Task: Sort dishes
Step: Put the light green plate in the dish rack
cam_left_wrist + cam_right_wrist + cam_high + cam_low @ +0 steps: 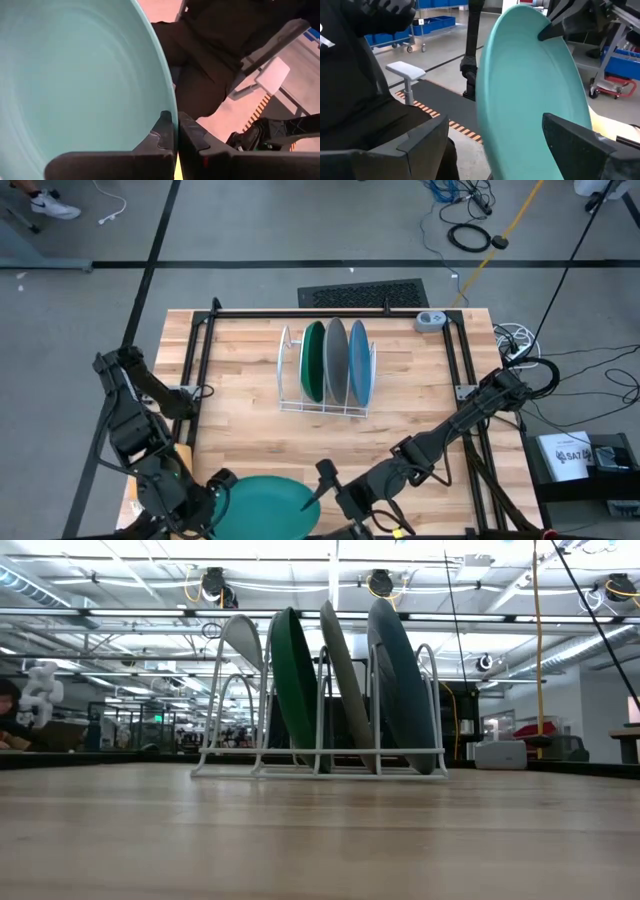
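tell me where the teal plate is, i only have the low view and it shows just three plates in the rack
Observer: The teal plate is at the table's near edge, between the two arms.
Operator: is anything holding it
Observer: Yes, the left gripper is shut on its rim.
Operator: and the right one
Observer: The right gripper is open, one finger on each side of the plate's edge, not clamped.
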Motion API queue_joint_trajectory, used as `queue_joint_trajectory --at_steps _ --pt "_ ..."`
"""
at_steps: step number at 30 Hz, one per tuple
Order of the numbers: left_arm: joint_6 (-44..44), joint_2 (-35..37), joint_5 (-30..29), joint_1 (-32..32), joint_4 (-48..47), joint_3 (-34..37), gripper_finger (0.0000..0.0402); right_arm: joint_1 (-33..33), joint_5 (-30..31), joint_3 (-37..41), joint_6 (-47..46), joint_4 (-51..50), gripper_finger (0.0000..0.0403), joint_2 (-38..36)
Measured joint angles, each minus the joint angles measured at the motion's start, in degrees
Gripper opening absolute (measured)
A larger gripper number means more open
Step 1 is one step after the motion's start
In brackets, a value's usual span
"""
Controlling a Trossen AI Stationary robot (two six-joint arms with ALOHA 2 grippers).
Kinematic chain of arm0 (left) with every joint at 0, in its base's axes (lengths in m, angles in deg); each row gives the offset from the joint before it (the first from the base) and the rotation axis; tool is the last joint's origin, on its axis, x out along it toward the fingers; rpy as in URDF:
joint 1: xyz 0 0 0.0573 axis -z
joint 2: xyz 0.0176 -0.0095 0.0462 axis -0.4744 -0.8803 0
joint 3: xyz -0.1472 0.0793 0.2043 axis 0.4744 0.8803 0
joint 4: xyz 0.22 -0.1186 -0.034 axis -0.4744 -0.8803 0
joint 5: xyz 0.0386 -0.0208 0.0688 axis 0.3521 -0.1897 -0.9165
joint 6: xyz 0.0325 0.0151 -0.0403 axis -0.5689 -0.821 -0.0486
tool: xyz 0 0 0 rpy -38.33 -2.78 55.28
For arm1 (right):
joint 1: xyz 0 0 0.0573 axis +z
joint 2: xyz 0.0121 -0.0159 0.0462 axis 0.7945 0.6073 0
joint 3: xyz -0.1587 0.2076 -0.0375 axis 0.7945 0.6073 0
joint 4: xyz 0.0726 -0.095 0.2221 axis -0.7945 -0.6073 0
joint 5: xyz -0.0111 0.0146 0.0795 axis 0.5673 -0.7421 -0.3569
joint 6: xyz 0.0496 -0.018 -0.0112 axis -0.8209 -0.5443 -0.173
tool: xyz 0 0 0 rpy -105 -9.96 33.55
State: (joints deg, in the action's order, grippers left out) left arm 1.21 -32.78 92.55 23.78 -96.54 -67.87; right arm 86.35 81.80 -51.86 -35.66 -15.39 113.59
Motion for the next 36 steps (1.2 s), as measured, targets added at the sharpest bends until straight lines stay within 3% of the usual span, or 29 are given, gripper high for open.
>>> queue_joint_trajectory --at_steps 4,8,19,21,27,36 --pt "-0.33 -0.12 0.62 -1.43 -0.08 0.00 0.0000 -0.03 -0.02 0.00 -0.41 -0.05 0.0310 0.00" --pt "-1.71 -0.12 0.84 -2.58 -0.05 0.00 0.0000 0.07 -0.04 0.00 -0.41 -0.03 0.0270 0.00" --pt "-3.59 -0.12 1.85 -5.36 -0.11 0.00 0.0000 0.08 -1.58 0.00 2.02 -0.26 0.0041 0.00" --pt "-4.49 -0.10 1.52 -5.77 -0.17 0.00 0.0000 0.19 -2.63 0.00 3.13 -0.52 0.0014 0.03" --pt "-2.77 0.12 -0.32 -6.77 -0.21 -0.37 0.0019 0.66 -4.14 0.02 5.67 -1.42 0.0006 0.09" --pt "-1.43 0.09 -4.13 -5.39 2.29 -4.76 0.0161 1.22 -4.06 0.04 5.94 -2.93 0.0004 0.09"
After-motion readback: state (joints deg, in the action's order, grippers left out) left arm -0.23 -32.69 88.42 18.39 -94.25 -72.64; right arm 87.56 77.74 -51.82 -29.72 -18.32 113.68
